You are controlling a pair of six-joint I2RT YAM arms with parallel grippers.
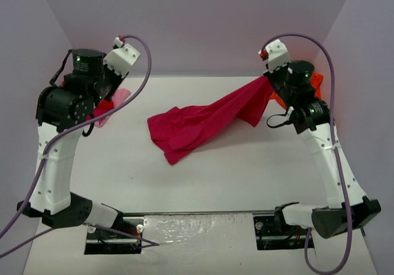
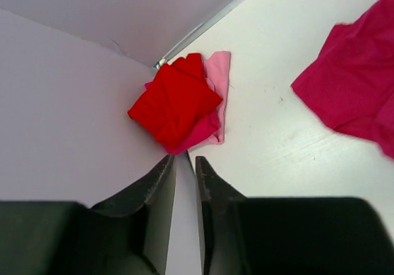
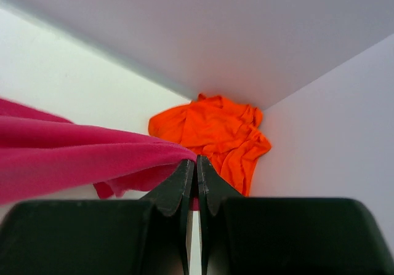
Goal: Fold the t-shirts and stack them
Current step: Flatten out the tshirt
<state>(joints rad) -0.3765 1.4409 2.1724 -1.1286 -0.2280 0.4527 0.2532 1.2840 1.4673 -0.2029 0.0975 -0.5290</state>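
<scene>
Worktop (image 1: pixel 246 170) is bearing one stack of folded shirts with a red one on top, one orange shirt (image 3: pixel 215 133) and one magenta shirt (image 1: pixel 197 124). Right end effector (image 3: pixel 196 159) is pinching the magenta one; left end effector (image 2: pixel 184 159) is gaping slightly, empty.

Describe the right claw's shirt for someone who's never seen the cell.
Start at the middle of the white table. The magenta t-shirt stretches from there to the right claw, shut on its end. Only it is drawn out: the red t-shirt lies folded far left, the orange t-shirt crumpled far right.

Magenta t-shirt (image 1: pixel 197 124) stretched mid-table, red t-shirt (image 2: pixel 175 106) folded far-left, orange t-shirt (image 3: pixel 215 133) crumpled far-right.
</scene>
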